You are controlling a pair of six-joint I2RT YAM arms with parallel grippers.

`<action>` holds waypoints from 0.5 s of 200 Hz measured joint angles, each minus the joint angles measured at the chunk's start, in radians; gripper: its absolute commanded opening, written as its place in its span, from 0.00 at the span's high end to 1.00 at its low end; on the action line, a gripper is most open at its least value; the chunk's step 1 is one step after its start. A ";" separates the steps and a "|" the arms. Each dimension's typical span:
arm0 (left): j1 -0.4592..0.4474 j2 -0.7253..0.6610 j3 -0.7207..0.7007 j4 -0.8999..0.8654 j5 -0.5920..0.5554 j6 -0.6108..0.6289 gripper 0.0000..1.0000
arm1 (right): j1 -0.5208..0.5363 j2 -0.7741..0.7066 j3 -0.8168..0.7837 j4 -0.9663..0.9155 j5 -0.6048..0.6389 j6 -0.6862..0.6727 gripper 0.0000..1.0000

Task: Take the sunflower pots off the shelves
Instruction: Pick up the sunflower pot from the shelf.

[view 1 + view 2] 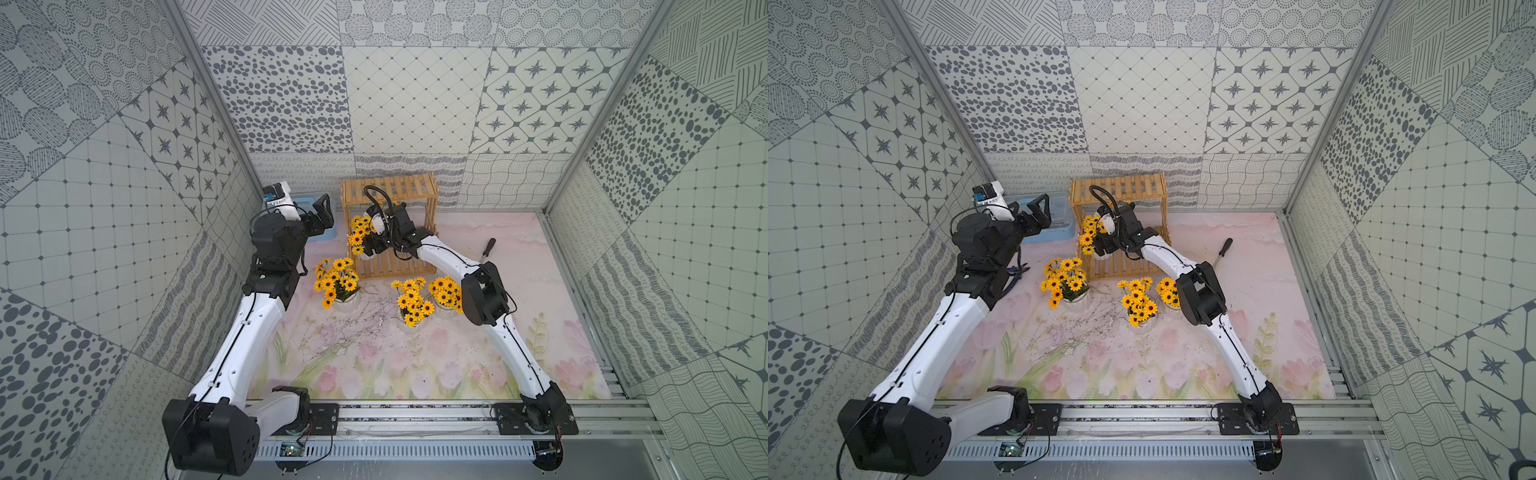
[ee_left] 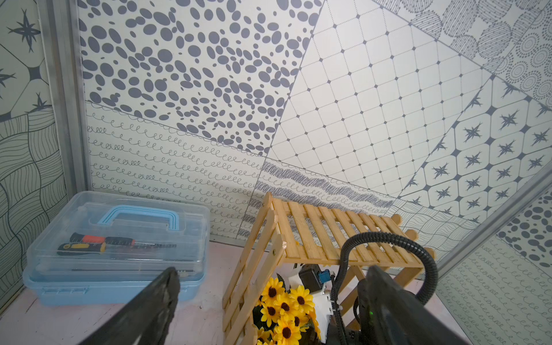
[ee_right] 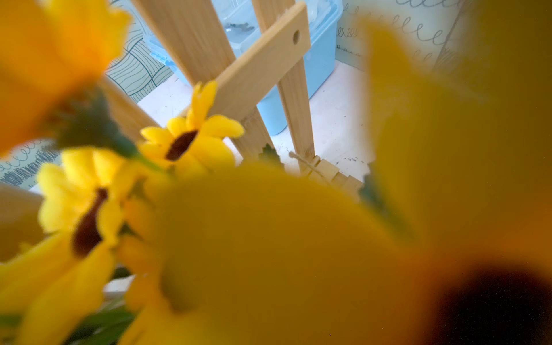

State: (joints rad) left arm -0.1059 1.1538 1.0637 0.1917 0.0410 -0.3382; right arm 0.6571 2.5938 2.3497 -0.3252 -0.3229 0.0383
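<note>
The right gripper sits buried in a sunflower pot's blooms on the shelves' lower tier, jaw spread hidden, arm stretched forward. The left gripper hangs wide open, empty; three more pots stand on the table.

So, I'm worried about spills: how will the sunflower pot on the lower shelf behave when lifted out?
Likely top-heavy and tippy: the sunflower pot carries a bunch wider than its small white base. The petals probably flex and may snag the uprights of the shelves.
</note>
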 measured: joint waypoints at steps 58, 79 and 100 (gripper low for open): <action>0.000 -0.004 -0.003 0.000 0.000 0.000 0.03 | 0.005 -0.102 -0.193 0.127 0.026 0.032 0.34; 0.000 -0.004 -0.006 0.000 0.000 0.000 0.03 | 0.006 -0.121 -0.234 0.149 0.035 0.033 0.36; 0.000 -0.004 -0.006 0.000 0.000 0.000 0.03 | 0.008 -0.155 -0.294 0.174 0.048 0.036 0.37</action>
State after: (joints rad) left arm -0.1059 1.1496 1.0573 0.1921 0.0406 -0.3382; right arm 0.6647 2.4390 2.0556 -0.1513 -0.2745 0.0742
